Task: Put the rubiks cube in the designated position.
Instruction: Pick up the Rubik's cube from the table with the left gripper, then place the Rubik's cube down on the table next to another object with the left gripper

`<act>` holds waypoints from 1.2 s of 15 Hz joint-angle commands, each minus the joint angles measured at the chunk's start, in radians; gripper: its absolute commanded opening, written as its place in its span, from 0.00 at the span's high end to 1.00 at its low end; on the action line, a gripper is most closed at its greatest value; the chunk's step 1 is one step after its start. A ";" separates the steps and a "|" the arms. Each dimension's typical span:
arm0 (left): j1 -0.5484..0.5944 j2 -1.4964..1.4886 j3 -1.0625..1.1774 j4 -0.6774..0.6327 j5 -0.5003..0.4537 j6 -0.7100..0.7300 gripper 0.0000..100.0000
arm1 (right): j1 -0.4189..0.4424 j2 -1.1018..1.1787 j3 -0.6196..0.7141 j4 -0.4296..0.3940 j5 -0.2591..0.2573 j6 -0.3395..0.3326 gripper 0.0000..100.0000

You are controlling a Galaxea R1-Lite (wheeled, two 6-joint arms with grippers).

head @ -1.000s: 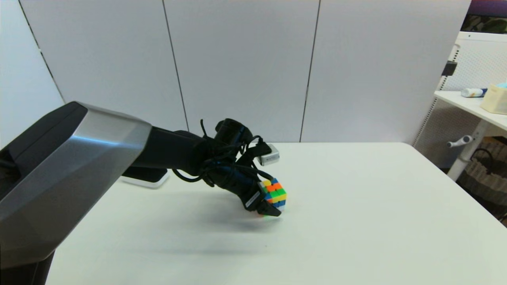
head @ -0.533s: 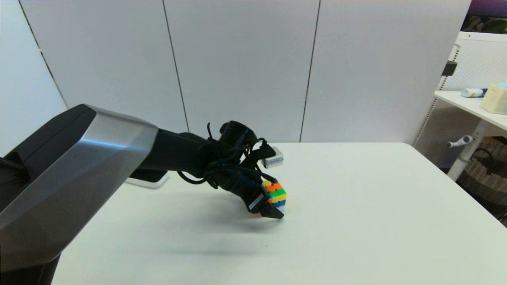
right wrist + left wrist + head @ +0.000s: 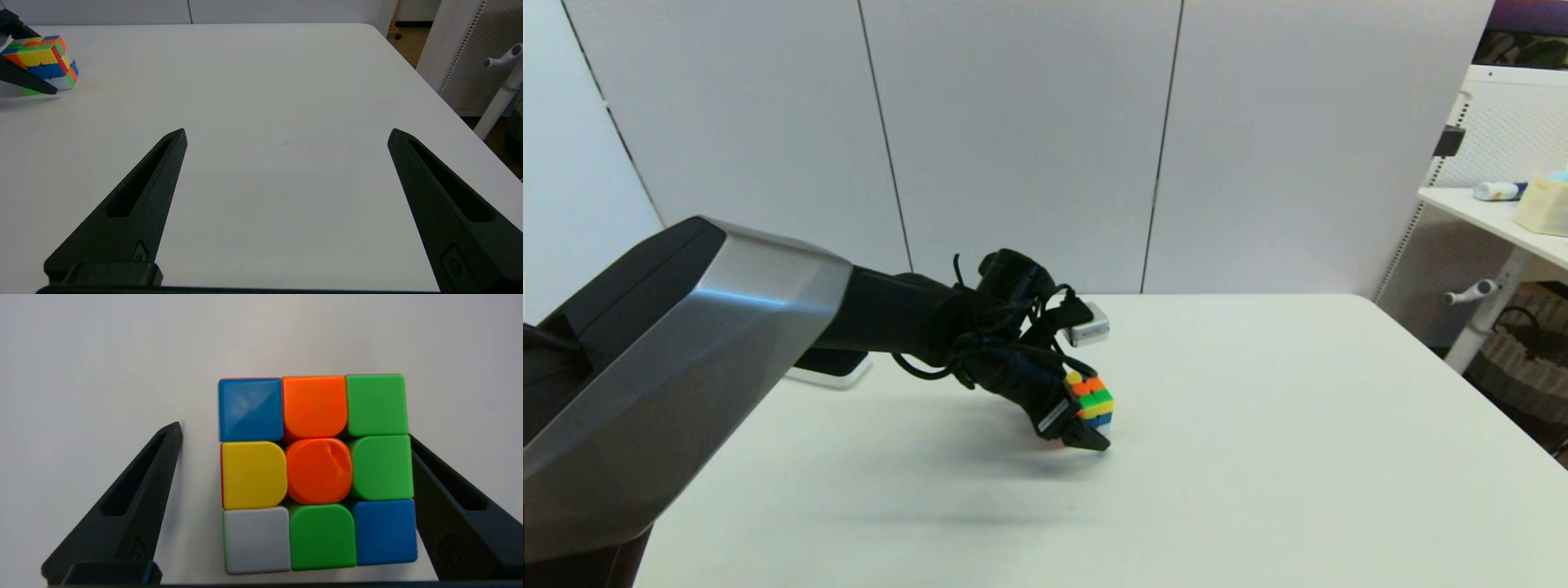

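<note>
Watching from the side, the cube [image 3: 316,473] sits on the white bench [image 3: 1258,457] between the fingers of the left claw [image 3: 294,457], which is spread open: one finger touches the green side, the other stands clear of the yellow side. My worry is that lopsided contact. If the arm pulls away crooked, that touching finger could drag or spin the cube off its spot. The right claw [image 3: 286,139] idles wide open over bare bench, well apart. The bench top looks smooth and slick. Grey wall panels stand behind, and a shelf with odds and ends sits off to the right.
</note>
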 commanded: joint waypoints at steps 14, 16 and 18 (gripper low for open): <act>0.050 -0.127 -0.007 0.006 -0.003 0.007 1.00 | 0.000 0.001 0.000 -0.001 -0.001 0.000 0.00; 0.110 -0.213 -0.016 0.006 0.034 0.004 1.00 | 0.000 0.001 0.000 -0.001 -0.001 0.000 0.00; 0.188 -0.266 -0.038 0.004 0.097 0.004 1.00 | 0.000 0.001 0.000 -0.001 0.001 0.000 0.00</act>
